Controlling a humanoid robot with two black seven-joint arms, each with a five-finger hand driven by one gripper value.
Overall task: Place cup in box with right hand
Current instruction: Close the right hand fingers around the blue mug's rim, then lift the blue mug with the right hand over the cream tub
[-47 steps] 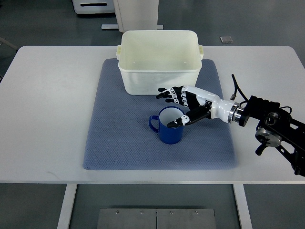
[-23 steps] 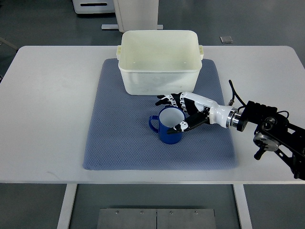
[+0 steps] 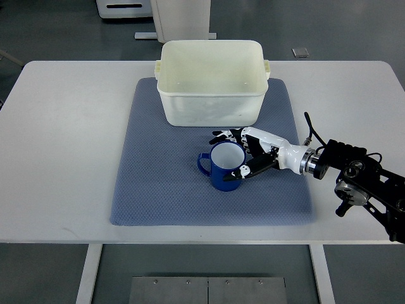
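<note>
Standing upright on a blue-grey mat (image 3: 158,190), a blue cup (image 3: 225,167) with a pale inside is showing its handle toward the picture's left. It is sitting just in front of a cream box (image 3: 211,82), apart from the box's near wall, and not inside it. Reaching in from the right edge, the robot's right hand (image 3: 252,152) is wrapping around the cup's right side: the fingers (image 3: 226,134) are curling past the far rim while the thumb is pressing at the near right of the rim, though whether the grip is fully closing on the cup is hard to tell. A white forearm and dark wrist joint are trailing back toward the picture's lower right, over the bare white bench (image 3: 63,139). The box is resting on the mat's far edge, open at the top, with small lugs at its two upper corners. The mat is lying across the middle of the bench. The left arm is not showing.
</note>
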